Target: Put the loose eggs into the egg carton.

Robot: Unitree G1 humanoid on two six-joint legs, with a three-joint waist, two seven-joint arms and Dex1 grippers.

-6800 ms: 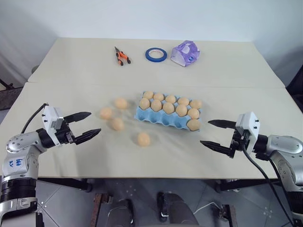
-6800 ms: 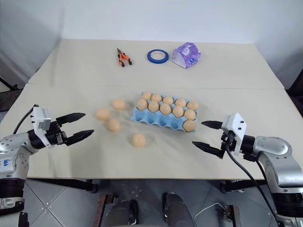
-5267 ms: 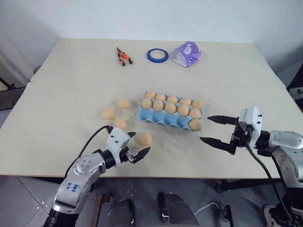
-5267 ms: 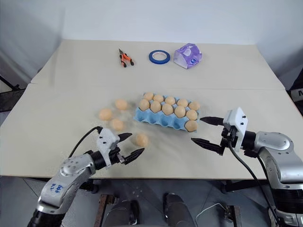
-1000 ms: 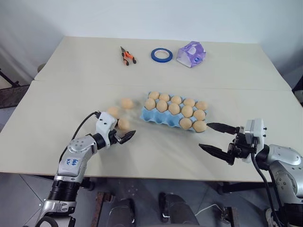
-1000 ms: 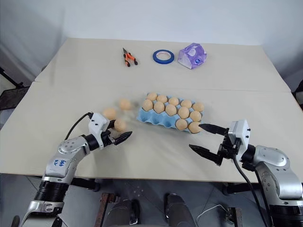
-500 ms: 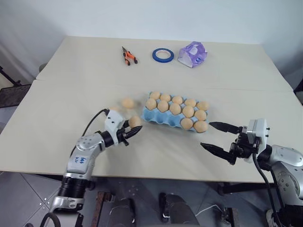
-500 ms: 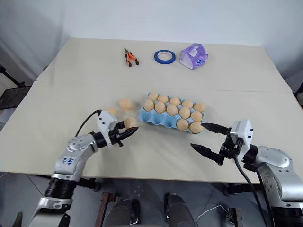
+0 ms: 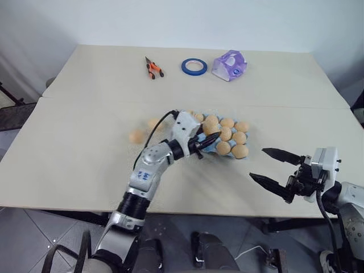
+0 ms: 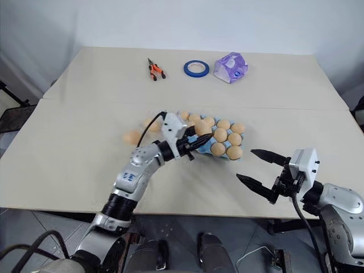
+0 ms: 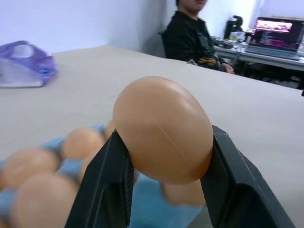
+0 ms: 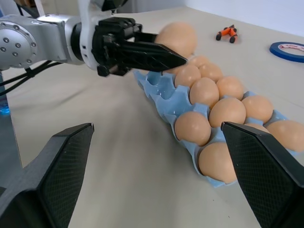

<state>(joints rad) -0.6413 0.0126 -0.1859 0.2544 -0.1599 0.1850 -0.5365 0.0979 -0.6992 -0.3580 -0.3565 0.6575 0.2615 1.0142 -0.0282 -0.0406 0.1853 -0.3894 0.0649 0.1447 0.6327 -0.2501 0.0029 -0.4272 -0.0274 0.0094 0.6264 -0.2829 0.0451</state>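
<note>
The left gripper has its two black fingers clamped on one of the loose eggs, carried just above the near left part of the egg carton, over its blue cups. Two more loose eggs lie on the table just left of the carton, one nearer than the other. The right gripper hangs to the right of the carton, well apart from it, fingers spread and empty. The egg looks smooth, light and brittle; the pads grip its widest middle, which seems the safest hold, and only gentle pressure should be needed. Released from too high, it could crack or roll against its neighbours.
</note>
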